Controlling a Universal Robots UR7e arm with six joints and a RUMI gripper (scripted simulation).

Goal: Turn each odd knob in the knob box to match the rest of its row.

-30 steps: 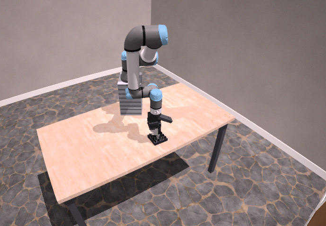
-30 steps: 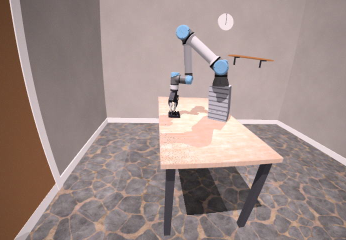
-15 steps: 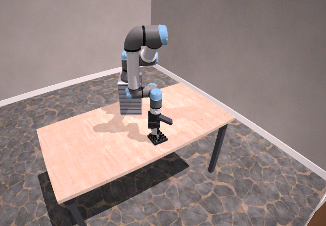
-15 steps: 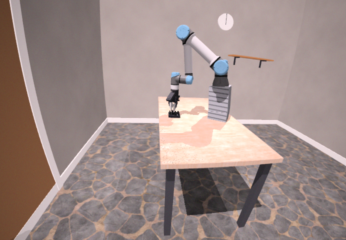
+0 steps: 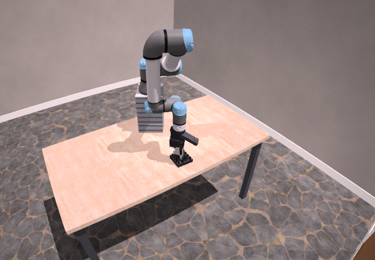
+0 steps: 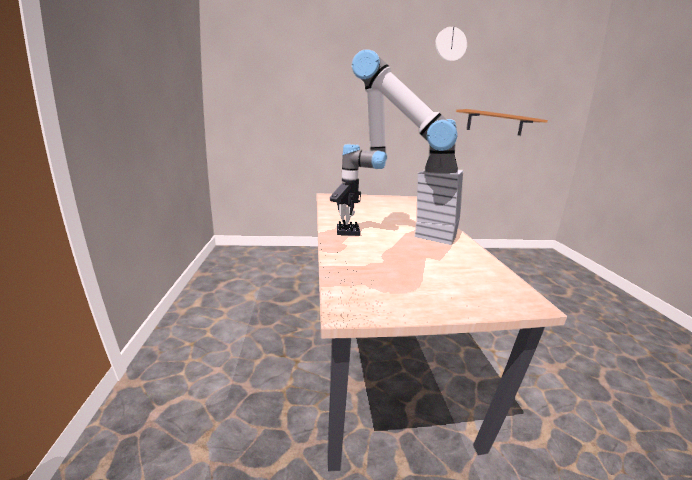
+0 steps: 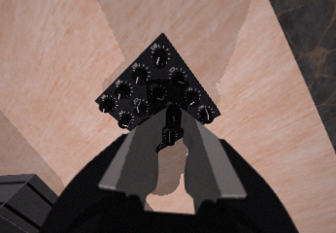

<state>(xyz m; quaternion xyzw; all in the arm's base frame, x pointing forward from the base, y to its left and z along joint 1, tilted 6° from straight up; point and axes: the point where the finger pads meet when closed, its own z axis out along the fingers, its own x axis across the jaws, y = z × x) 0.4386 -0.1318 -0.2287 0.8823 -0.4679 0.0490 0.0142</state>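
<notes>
The black knob box (image 7: 158,85) lies flat on the wooden table, near its edge; it also shows in the top view (image 5: 181,159) and the exterior view (image 6: 348,229). It carries several small black knobs with white pointer lines. My gripper (image 7: 173,110) points straight down onto the box, and it shows in the top and exterior views (image 5: 180,152) (image 6: 346,217). Its two grey fingers are shut on one knob (image 7: 172,120) at the box's near side. That knob's pointer is hidden by the fingers. The row labels are too small to read.
The grey ribbed robot pedestal (image 5: 149,113) stands on the table behind the box and shows at the wrist view's lower left (image 7: 11,199). The table edge and stone floor (image 7: 317,53) lie close to the box. A wall shelf (image 6: 500,116) hangs far off.
</notes>
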